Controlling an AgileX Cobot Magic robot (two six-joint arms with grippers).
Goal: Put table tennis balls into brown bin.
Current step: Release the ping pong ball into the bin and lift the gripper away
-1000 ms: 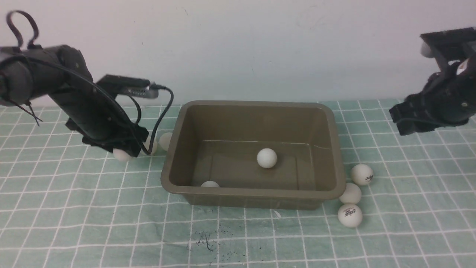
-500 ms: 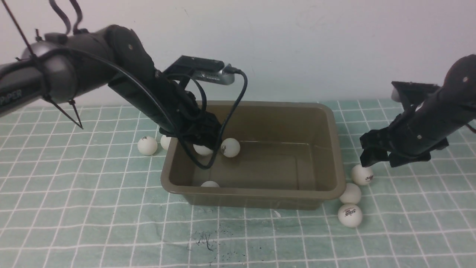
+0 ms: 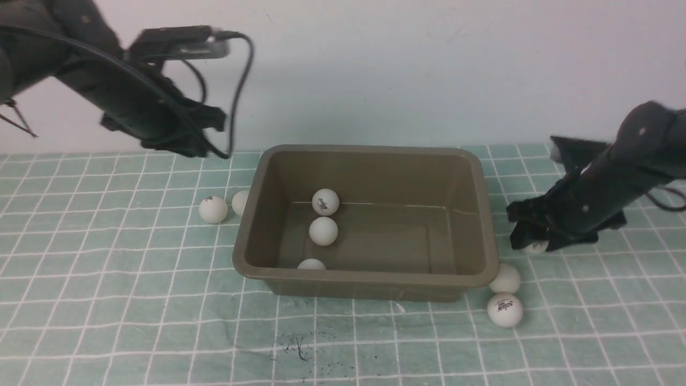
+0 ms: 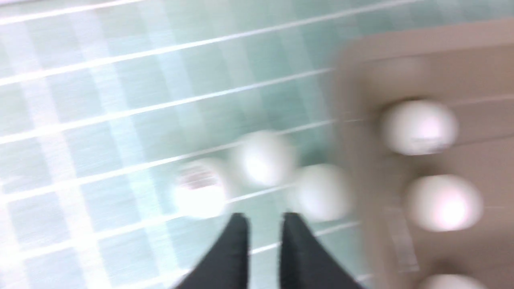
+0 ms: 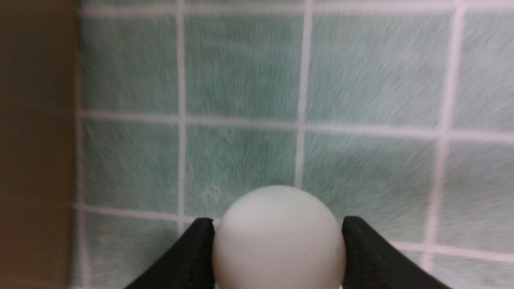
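Note:
The brown bin [image 3: 364,276] sits mid-table with three table tennis balls inside: a logo ball [image 3: 325,202], a plain one [image 3: 323,231] and one half hidden behind the front rim [image 3: 311,264]. Three balls [image 3: 213,209] [image 3: 240,202] lie left of the bin, one seen only in the blurred left wrist view. My left gripper [image 3: 185,146] hangs high at the back left, its fingers [image 4: 241,241] almost together with nothing between them. My right gripper [image 3: 535,245] is low at the bin's right side, shut on a white ball [image 5: 277,241]. Two more balls [image 3: 505,279] [image 3: 504,310] lie just in front.
A green mat with a white grid [image 3: 134,321] covers the table. A pale wall stands behind. The bin's wall [image 5: 36,140] is close beside the right gripper. Dark scribble marks [image 3: 295,343] lie on the mat in front of the bin.
My left arm rose out of the bin and swung back left, leaving its ball inside. My right gripper came down onto the ball beside the bin and closed on it.

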